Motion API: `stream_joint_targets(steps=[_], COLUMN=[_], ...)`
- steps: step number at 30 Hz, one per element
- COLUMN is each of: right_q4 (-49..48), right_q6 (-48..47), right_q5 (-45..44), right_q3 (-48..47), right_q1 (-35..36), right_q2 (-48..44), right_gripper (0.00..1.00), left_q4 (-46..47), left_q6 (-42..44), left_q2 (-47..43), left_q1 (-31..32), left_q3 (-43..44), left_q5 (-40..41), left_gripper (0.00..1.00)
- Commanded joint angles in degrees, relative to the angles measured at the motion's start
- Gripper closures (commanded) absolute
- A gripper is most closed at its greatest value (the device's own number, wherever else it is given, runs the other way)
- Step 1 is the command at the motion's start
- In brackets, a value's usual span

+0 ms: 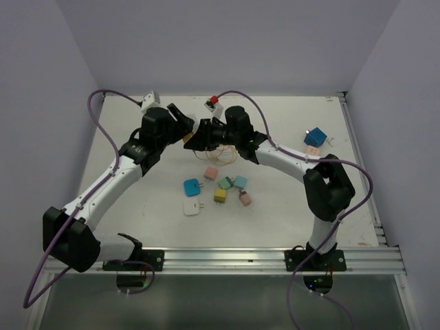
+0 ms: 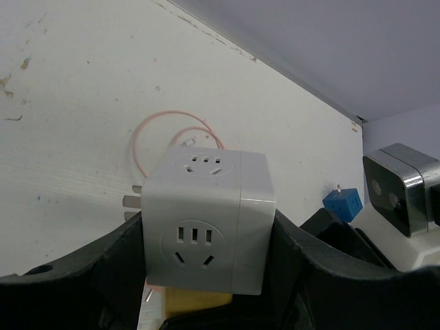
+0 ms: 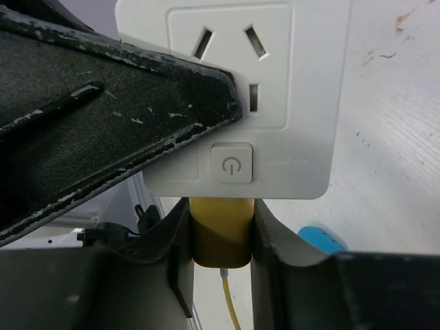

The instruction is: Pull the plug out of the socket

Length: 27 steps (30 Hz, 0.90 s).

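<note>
The right pincer (image 3: 221, 214) is clamped on a yellow plug (image 3: 220, 240), one finger on each side of its body. The plug sits in the lower face of a white socket cube (image 3: 302, 103), just under the cube's power button (image 3: 232, 163). A thin yellow wire (image 3: 231, 306) goes out from the bottom of the plug.

The left pincer (image 2: 206, 275) is closed on the same cube (image 2: 206, 206) from both sides, and one of its black fingers (image 3: 103, 124) lies across the cube's face in the right wrist view. In the top view the two pincers meet at the middle of the far part of the counter (image 1: 289, 213), with the cube between them.

A pale loop of cable (image 2: 172, 130) lies on the counter in front of the cube, to its right. Nearer to the arm bases several small coloured plugs are scattered, among them a blue one (image 1: 192, 186) and a white one (image 1: 192, 207). A blue cube (image 1: 315, 135) stands well apart at the right.
</note>
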State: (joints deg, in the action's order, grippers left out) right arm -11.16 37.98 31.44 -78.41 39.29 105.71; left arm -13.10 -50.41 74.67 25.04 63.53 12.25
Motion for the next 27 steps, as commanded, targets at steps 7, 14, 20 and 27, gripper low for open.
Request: stream_joint_targets(steps=[7,14,20,27], right_q4=[1.0,2.2,2.5,2.4], right_q6=[-4.0,-6.5,-8.0,-7.8], right_q5=[-0.8,-1.5,-1.9,-1.6], right_q3=[4.5,12.4,18.6,21.7], right_q1=[0.0,-0.1,0.0,0.0], right_q2=[-3.9,-7.0,-8.9,-9.9], right_gripper=[1.00,1.00,1.00,1.00], left_q4=[7.0,12.1,17.6,24.1], left_q6=[2.1,5.4,7.6,10.2], left_q2=[-2.9,-2.3,-1.1,-0.7], left_q1=[0.5,-0.7,-4.4,-6.1], left_q3=[-0.6,-2.5,-2.4,-3.0], left_q5=[11.3,17.6,19.3,24.9], left_gripper=[1.00,1.00,1.00,1.00])
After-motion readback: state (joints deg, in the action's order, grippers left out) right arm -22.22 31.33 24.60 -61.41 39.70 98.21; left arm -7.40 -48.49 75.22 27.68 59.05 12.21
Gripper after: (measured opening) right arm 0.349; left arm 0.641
